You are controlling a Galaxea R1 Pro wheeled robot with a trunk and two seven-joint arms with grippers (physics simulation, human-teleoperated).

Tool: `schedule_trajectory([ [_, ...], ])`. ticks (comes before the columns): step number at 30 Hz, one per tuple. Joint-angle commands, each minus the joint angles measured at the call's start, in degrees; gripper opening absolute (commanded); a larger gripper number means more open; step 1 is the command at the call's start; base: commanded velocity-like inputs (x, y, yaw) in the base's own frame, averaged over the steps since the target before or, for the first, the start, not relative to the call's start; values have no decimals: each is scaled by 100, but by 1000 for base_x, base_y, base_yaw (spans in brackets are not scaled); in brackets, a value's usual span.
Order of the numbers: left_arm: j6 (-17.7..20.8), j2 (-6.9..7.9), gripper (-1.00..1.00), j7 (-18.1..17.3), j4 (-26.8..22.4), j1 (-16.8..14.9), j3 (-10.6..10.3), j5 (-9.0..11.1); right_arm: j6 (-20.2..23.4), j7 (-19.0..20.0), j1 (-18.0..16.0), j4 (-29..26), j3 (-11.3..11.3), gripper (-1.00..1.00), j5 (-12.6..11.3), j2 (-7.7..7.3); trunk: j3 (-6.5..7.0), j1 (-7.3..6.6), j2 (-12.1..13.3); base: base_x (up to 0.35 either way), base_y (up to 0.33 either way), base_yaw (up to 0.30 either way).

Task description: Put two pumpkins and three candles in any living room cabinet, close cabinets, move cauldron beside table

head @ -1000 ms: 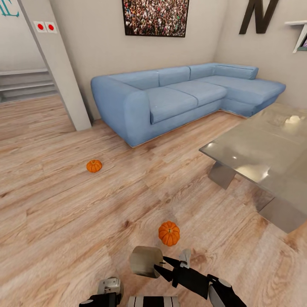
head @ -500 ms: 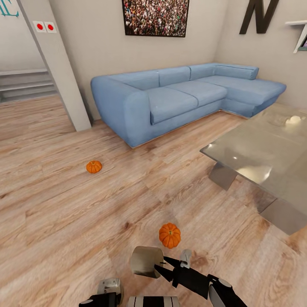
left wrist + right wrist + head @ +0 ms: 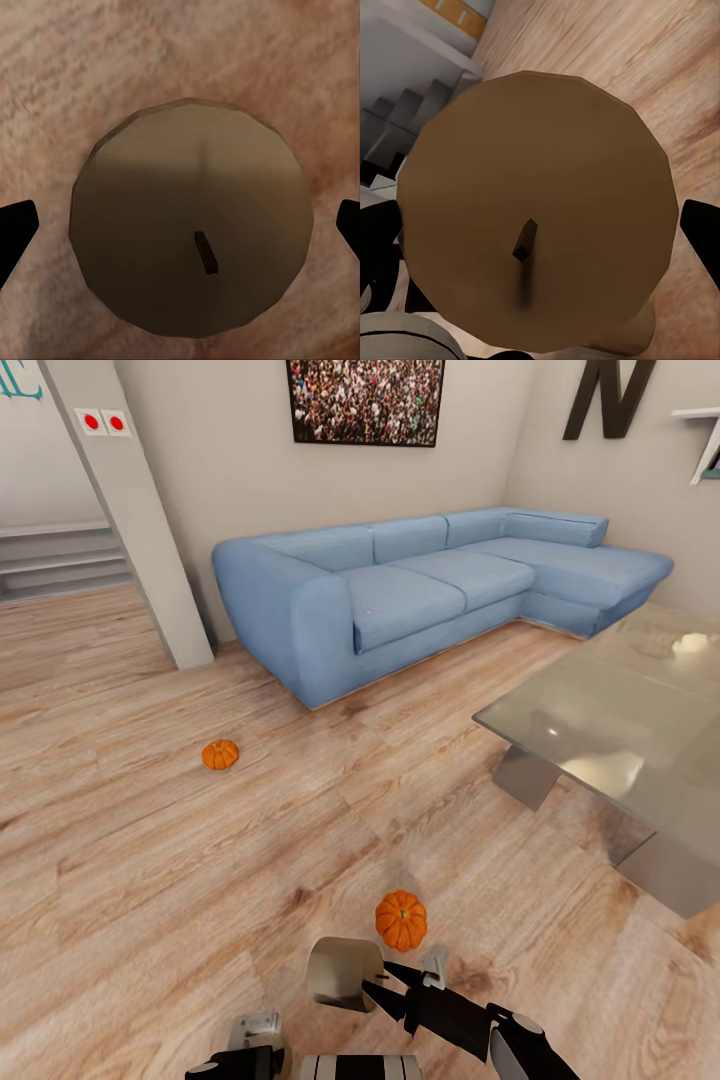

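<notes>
Two candles held, two pumpkins on the floor.
Right gripper [image 3: 540,255] clamps one candle [image 3: 343,972]; left gripper [image 3: 180,240] clamps another candle [image 3: 191,221]. Near pumpkin [image 3: 401,920] lies just beyond; far pumpkin [image 3: 220,754] left, before the sofa [image 3: 400,595].

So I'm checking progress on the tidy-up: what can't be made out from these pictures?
- Left gripper: its candle hides the finger contact, left wrist view.
- Right gripper: its candle does likewise, right wrist view.
- Glass table: cut off by the head view's right edge.
</notes>
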Motion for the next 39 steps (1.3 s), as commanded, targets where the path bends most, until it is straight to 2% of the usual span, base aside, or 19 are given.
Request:
schedule_trajectory([
  [1, 19, 8, 100, 52, -17, -2, -48, 49, 14, 0, -3, 1, 30, -100, -54, -7, -4, 0, -2, 40, 0, 0],
  [9, 20, 8, 100, 52, -17, -2, -48, 44, 14, 0, -3, 2, 30, -100, -54, -7, -4, 0, -2, 9, 0, 0],
  [12, 18, 8, 100, 52, -17, -2, -45, 41, 14, 0, -3, 2, 30, -100, -54, -7, -71, 7, -6, 0, 0, 0],
  [22, 11, 8, 100, 52, -17, -2, -70, 35, 14, 0, -3, -2, 30, -100, -54, -7, -71, 7, -6, 0, 0, 0],
  [27, 11, 8, 100, 52, -17, -2, -83, 33, 14, 0, -3, -5, 30, -100, -54, -7, -181, 20, -12, 0, 0, 0],
  [36, 11, 8, 100, 53, -17, -2, -88, 26, 14, 0, -3, -2, 30, -100, -46, -7, -181, 20, -12, 0, 0, 0],
  [39, 11, 6, 100, 54, -17, -2, -88, 26, 14, 0, -3, 0, 30, -100, -45, -7, -248, 28, -16, 0, 0, 0],
])
